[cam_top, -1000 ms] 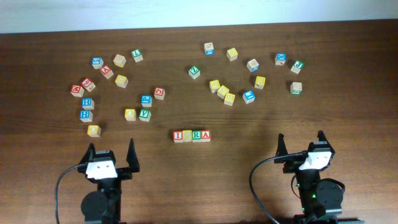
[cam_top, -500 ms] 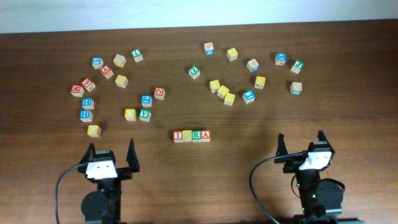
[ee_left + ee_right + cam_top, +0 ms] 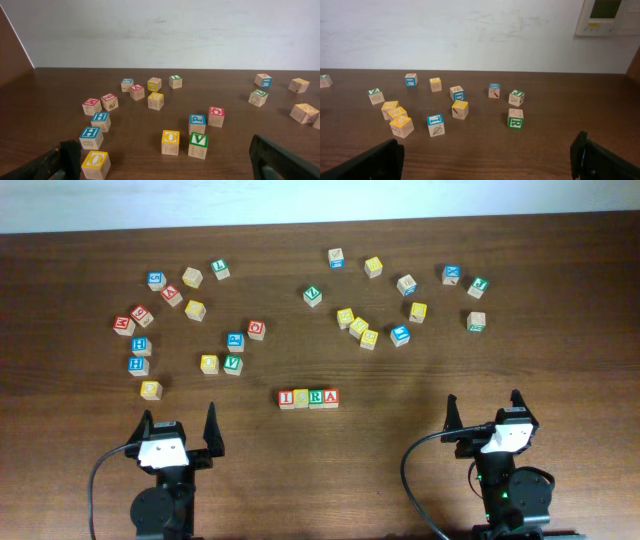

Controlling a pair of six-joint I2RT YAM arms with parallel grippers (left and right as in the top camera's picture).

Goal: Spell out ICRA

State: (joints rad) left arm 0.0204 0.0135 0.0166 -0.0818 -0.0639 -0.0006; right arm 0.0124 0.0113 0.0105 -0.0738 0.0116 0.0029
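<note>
Now my left gripper (image 3: 180,418) and right gripper (image 3: 484,401) gape wide, empty; the row of coloured wooden letter cubes (image 3: 308,398) lies at left's three o'clock.

Black left pincer (image 3: 180,418) and right pincer (image 3: 484,404), white wrist housings (image 3: 161,448), looping black cables (image 3: 93,483)

dark wood-grain tabletop (image 3: 560,380) | plain white wall (image 3: 200,30) along far edge, faintly scuffed | beige wall panel (image 3: 606,17) mounted toward far right corner | even light
</note>
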